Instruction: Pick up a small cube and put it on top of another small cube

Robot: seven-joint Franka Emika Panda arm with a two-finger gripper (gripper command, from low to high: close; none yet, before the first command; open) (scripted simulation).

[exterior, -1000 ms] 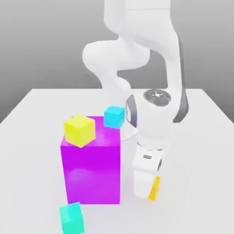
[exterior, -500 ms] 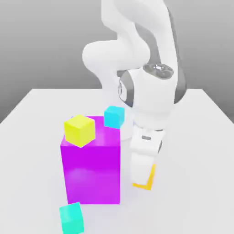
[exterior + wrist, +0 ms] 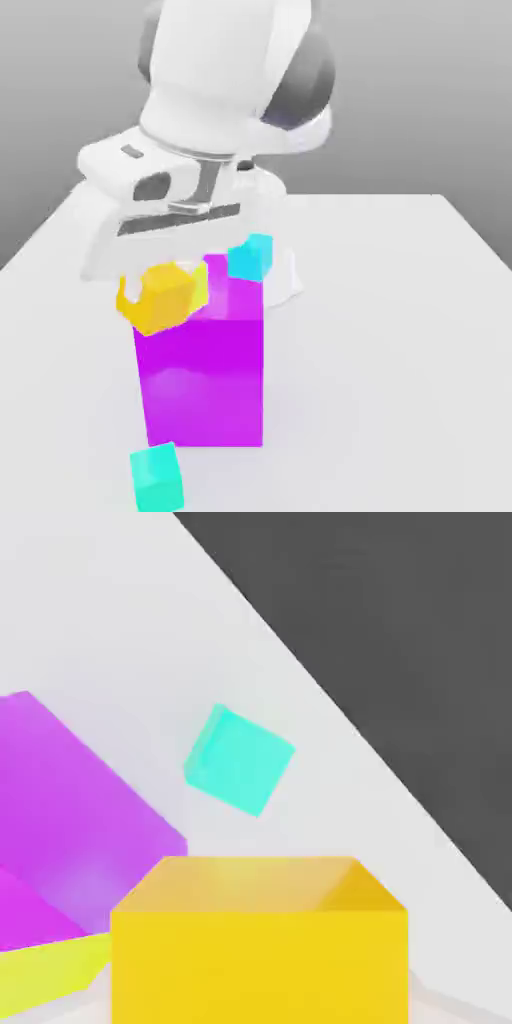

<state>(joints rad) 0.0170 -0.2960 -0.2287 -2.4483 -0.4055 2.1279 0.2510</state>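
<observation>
pale plain worktop [image 3: 370,380] against a smooth grey backdrop, hand [image 3: 150,275] pinching the amber cube [image 3: 160,298] in front of the yellow cube [image 3: 201,285], magenta block [image 3: 200,380] and green-cyan cube [image 3: 157,478] on the worktop

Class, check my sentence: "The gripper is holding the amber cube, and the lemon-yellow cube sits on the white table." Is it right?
One part is wrong: the lemon-yellow cube rests on top of the magenta block, as the exterior view shows. The rest stands.
</observation>
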